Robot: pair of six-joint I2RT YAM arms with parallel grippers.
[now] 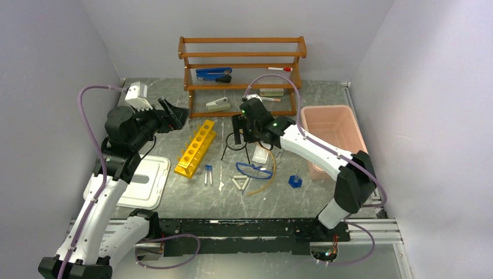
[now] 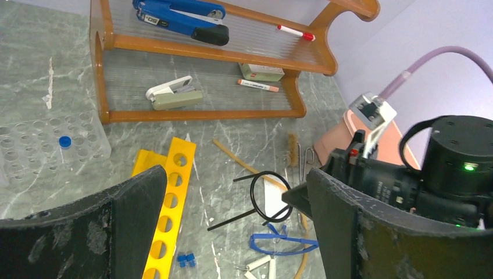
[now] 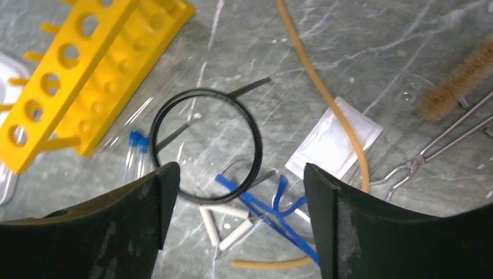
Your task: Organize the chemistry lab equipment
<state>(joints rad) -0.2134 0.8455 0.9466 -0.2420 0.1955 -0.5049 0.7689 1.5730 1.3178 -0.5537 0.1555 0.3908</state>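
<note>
The black wire ring stand (image 1: 236, 142) stands at mid-table. My right gripper (image 1: 239, 127) hovers open just above it; in the right wrist view the ring (image 3: 206, 145) lies between and ahead of the open fingers (image 3: 239, 174). The yellow holed rack (image 1: 196, 148) lies to its left. Blue-capped tubes (image 1: 208, 173), the white triangle (image 1: 240, 184), blue goggles (image 1: 254, 170), amber tubing (image 1: 264, 183) and the clear bag (image 1: 261, 155) lie around the stand. My left gripper (image 1: 177, 118) is open and empty, raised left of the rack (image 2: 168, 203).
The wooden shelf (image 1: 241, 75) holding a stapler and markers stands at the back. A pink bin (image 1: 332, 133) is at the right and a white lid (image 1: 142, 181) at the left. A small blue piece (image 1: 295, 181), a brush (image 3: 459, 70) and metal tongs (image 3: 442, 151) lie nearby.
</note>
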